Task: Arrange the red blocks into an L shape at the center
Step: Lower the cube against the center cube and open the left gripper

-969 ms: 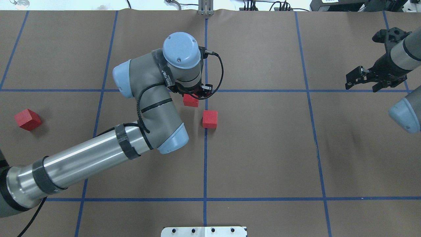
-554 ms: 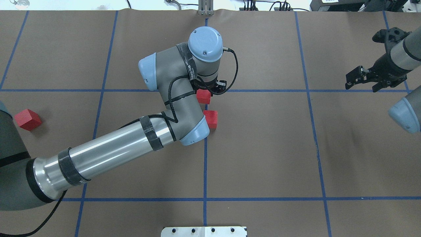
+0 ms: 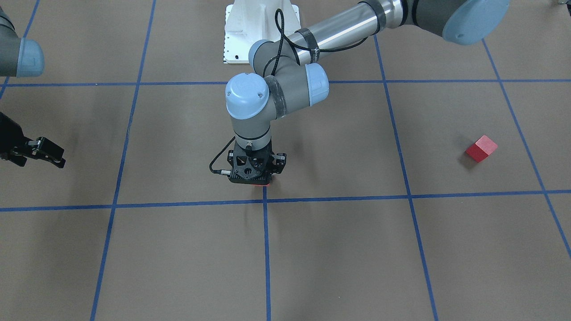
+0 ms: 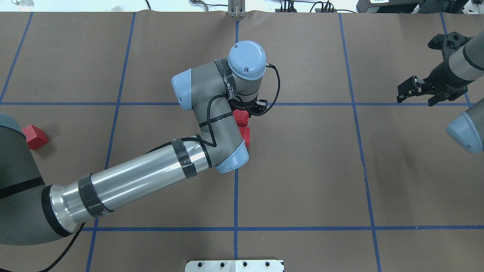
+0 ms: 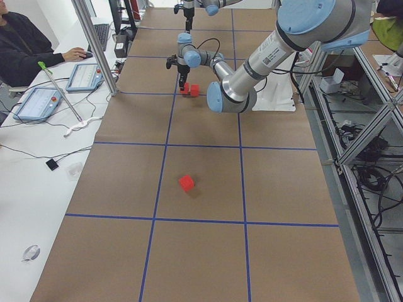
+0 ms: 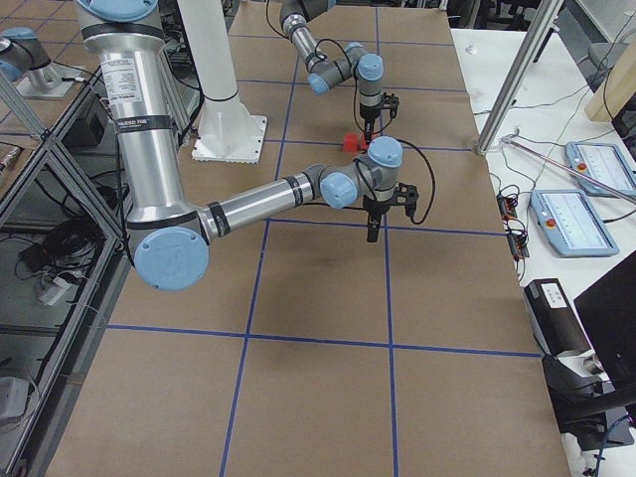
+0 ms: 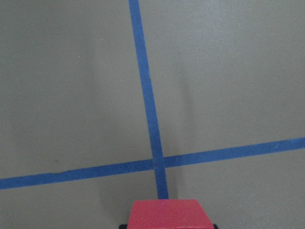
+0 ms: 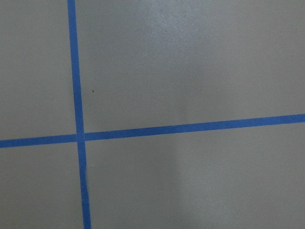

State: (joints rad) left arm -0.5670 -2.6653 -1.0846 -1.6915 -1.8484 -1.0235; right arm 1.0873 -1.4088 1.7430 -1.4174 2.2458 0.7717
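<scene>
My left gripper (image 4: 246, 108) is shut on a red block (image 4: 241, 117), held low by the middle blue line, just beyond a second red block (image 4: 245, 136) that my forearm partly hides. The held block fills the bottom of the left wrist view (image 7: 169, 215), in front of a tape crossing. In the front-facing view only a red sliver (image 3: 261, 183) shows under the left gripper (image 3: 252, 177). The third red block (image 4: 34, 136) lies alone at the far left (image 3: 481, 148). The center (image 4: 236, 173) is brown table top. My right gripper (image 4: 416, 94) is open and empty at the far right.
The white robot base plate (image 4: 234, 265) sits at the near edge. My left forearm (image 4: 143, 175) crosses the left-center squares. Operators' tablets (image 5: 85, 74) and cables lie on the side table beyond the far edge. The right wrist view shows only a blue tape crossing (image 8: 80, 137).
My left gripper has carried its red block to the right, from left of the middle line to right beside the resting block. The right arm has not moved.
</scene>
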